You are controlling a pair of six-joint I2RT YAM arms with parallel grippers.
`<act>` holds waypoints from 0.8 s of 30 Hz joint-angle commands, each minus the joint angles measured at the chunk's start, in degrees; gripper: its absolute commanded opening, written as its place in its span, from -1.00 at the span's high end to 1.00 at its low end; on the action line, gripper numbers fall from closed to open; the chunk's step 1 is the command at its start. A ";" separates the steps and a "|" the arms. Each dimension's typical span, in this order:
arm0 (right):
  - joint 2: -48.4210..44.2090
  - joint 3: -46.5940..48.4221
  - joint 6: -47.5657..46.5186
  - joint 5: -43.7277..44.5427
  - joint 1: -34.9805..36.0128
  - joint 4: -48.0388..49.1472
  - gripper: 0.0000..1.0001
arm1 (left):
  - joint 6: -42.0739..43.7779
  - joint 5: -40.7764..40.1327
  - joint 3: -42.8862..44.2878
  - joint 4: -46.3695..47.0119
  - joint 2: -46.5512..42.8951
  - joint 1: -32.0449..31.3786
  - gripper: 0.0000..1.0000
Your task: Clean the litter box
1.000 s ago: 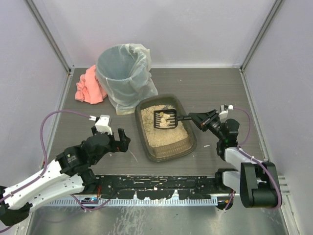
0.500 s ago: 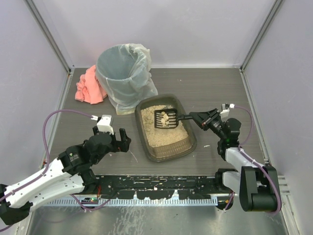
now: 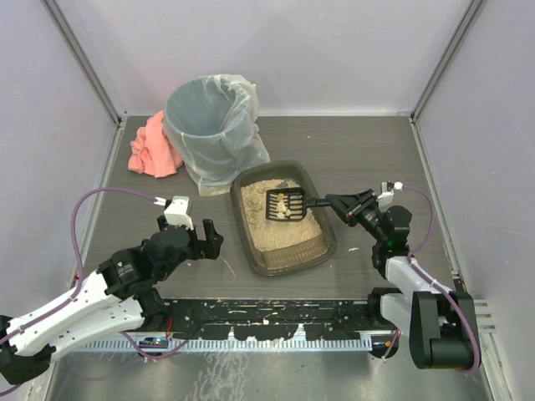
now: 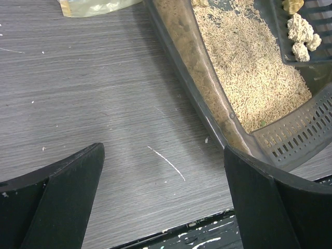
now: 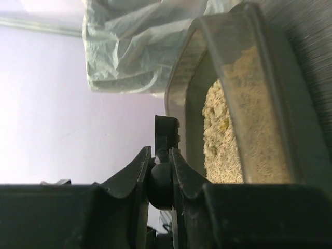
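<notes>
The litter box is a shallow dark tray of beige litter in the middle of the table; it also shows in the left wrist view and the right wrist view. My right gripper is shut on the handle of a black slotted scoop, held over the litter with a few pale clumps on it. In the right wrist view the scoop handle sits between the fingers. My left gripper is open and empty, above the table left of the box.
A tall round bin with a whitish plastic liner stands behind the box at the left. A pink cloth lies left of the bin. White walls close in the table on three sides.
The scoop has shifted only very slightly right with the right gripper, clumps still on it. The left arm has barely moved.
</notes>
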 commanded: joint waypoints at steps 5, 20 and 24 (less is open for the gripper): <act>0.28 1.99 0.29 -1.36 0.98 5.72 0.99 | -0.38 -1.74 -0.38 2.09 -0.67 0.00 -0.99; -0.54 0.02 1.90 2.74 0.39 5.33 0.99 | -0.08 -2.23 -1.05 2.31 -0.81 0.00 -1.00; -0.67 2.77 -2.96 1.62 1.71 0.48 0.99 | 0.32 -0.99 0.03 1.92 0.27 -0.02 -1.00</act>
